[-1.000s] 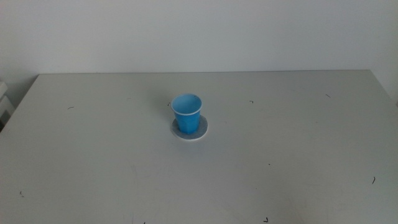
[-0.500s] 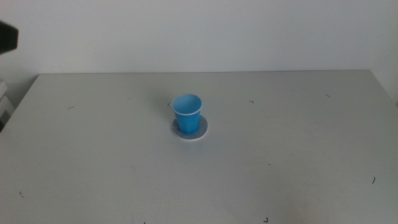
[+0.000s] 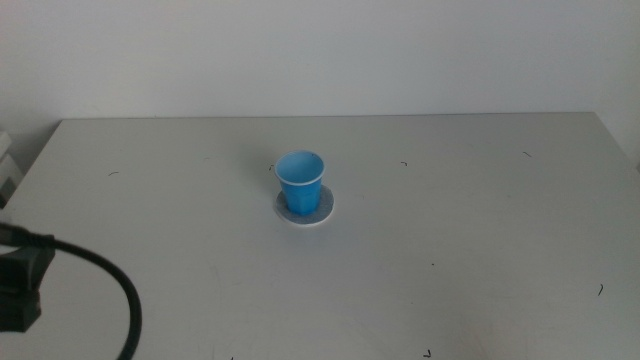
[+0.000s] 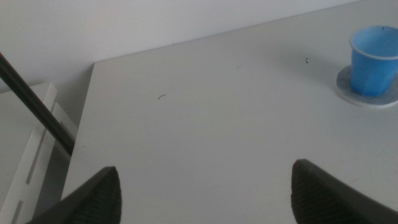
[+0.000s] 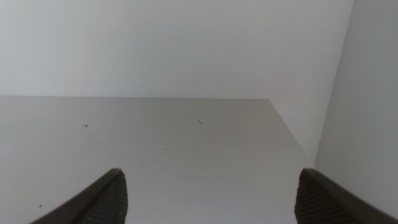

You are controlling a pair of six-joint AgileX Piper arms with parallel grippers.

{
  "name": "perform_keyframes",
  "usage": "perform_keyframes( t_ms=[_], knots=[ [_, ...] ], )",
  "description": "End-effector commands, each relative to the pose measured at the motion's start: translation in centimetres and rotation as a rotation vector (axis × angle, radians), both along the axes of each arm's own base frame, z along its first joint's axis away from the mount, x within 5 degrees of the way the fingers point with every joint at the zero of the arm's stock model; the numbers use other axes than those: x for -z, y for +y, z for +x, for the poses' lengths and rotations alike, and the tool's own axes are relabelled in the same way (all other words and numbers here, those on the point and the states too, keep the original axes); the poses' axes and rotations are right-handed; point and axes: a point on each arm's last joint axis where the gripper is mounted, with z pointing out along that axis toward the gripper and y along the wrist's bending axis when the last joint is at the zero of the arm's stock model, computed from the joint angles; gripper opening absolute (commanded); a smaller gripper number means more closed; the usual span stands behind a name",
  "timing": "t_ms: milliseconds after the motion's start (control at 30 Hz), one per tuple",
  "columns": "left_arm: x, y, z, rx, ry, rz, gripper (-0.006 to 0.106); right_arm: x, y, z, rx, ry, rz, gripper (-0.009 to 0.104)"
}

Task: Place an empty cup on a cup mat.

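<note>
Blue cup (image 3: 300, 181) upright on grey cup mat (image 3: 305, 207), mid-table (image 3: 450, 230).

Middle view: new since half a second ago, a dark arm part with a looping black cable (image 3: 110, 285) at the lower left corner, cut off by the edge; gone, the dark shape at upper left. Left wrist view: left gripper (image 4: 205, 186) spread wide and empty, well apart from cup (image 4: 374, 60) and mat (image 4: 368, 94); jaw tips only visible. Right wrist view: right gripper (image 5: 208, 190) likewise wide apart, holding nothing, over bare tabletop; cup out of sight.
</note>
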Motion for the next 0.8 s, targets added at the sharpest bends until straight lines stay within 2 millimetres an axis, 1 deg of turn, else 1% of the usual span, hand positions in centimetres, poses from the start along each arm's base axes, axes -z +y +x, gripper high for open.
perform_keyframes(
  t_ms=[0, 100, 200, 233, 267, 400, 500, 567, 767],
  knots=[
    [-0.5, 0.0, -0.3, -0.006, -0.176, -0.033, 0.105, -1.2, 0.0, -0.2, -0.002, -0.107, -0.023, 0.094],
    [2.0, 0.1, -1.3, -0.001, -0.228, -0.005, 0.105, -1.2, 0.0, -0.2, -0.002, -0.107, -0.023, 0.094],
    [4.0, 0.4, -2.4, -0.026, -0.262, -0.012, 0.105, -1.2, 0.0, -0.2, -0.002, -0.107, -0.023, 0.094],
    [4.3, 0.4, -2.8, -0.035, -0.275, -0.012, 0.105, -1.2, 0.0, -0.2, -0.002, -0.107, -0.023, 0.094],
    [5.2, 0.5, -3.2, -0.044, -0.279, -0.011, 0.105, -1.2, 0.0, -0.2, -0.002, -0.107, -0.023, 0.094],
    [6.8, 0.6, -4.6, -0.056, -0.333, -0.010, 0.105, -1.2, 0.0, -0.2, -0.002, -0.107, -0.023, 0.094],
    [8.1, 0.6, -5.2, -0.056, -0.353, -0.013, 0.105, -1.2, 0.0, -0.2, -0.002, -0.107, -0.023, 0.094],
    [8.7, 0.6, -5.5, -0.062, -0.346, -0.035, 0.105, -1.2, 0.0, -0.2, -0.002, -0.107, -0.023, 0.094],
    [8.9, 0.6, -6.2, -0.065, -0.345, -0.036, 0.105, -1.2, 0.0, -0.2, -0.002, -0.107, -0.023, 0.094]
  ],
)
